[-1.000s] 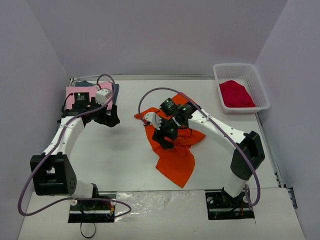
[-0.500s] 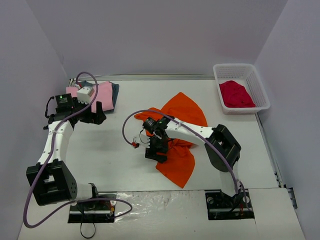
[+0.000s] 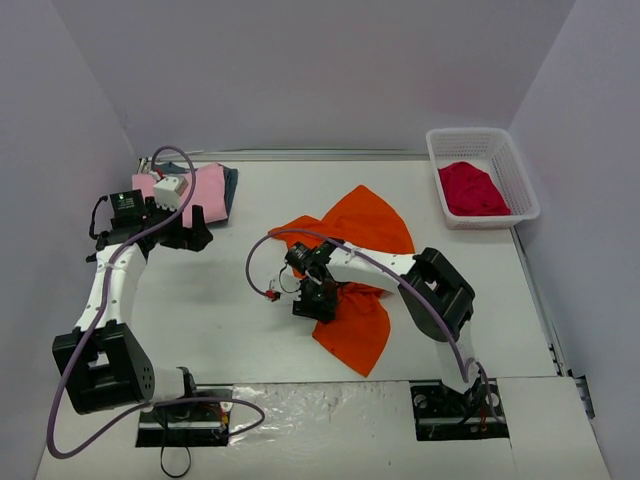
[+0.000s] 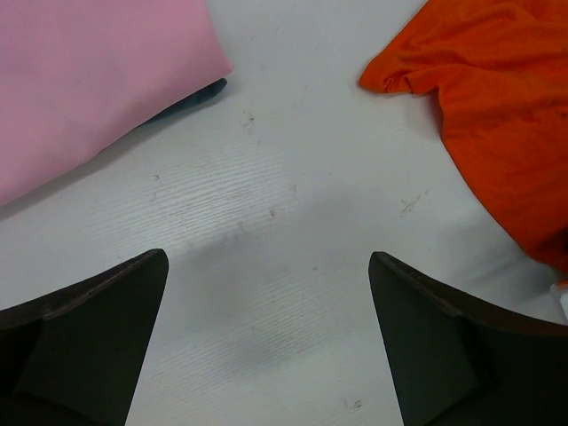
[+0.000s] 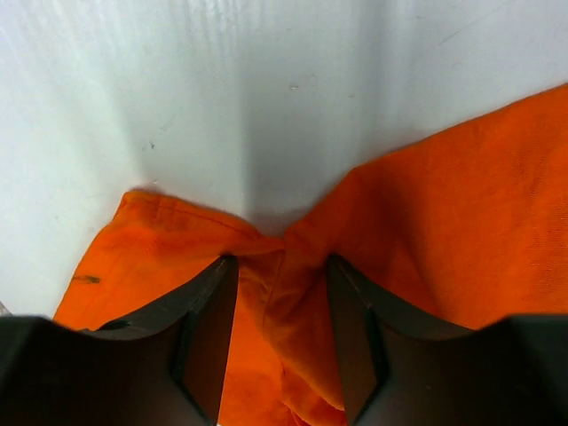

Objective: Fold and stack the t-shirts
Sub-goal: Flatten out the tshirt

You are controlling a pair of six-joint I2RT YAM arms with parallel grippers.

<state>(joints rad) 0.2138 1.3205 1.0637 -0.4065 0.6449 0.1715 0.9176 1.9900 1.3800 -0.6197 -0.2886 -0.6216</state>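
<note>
- The bright orange cloth t-shirt (image 3: 362, 225) lies unfolded and crumpled at the middle of the white table (image 3: 230, 300). One broad lobe points toward the far side. A narrower lobe reaches toward the near edge.
- The right gripper (image 3: 312, 300) sits on the left edge of this garment. In the right wrist view its fingers (image 5: 209, 328) stand narrowly apart and are closing around a raised fold of orange cloth. The cloth puckers toward the gap.
- The left gripper (image 3: 190, 232) hangs over bare table with its fingers (image 4: 98, 328) spread wide, gripping nothing.
- The folded light pink t-shirt (image 3: 208, 190) lies flat on the dark blue-grey t-shirt (image 3: 232, 183) at the far left of the table, near the left gripper. Only an edge of the lower garment shows.
- The crimson red t-shirt (image 3: 470, 188) lies bundled in the white plastic lattice basket (image 3: 522, 180) at the far right.
</note>
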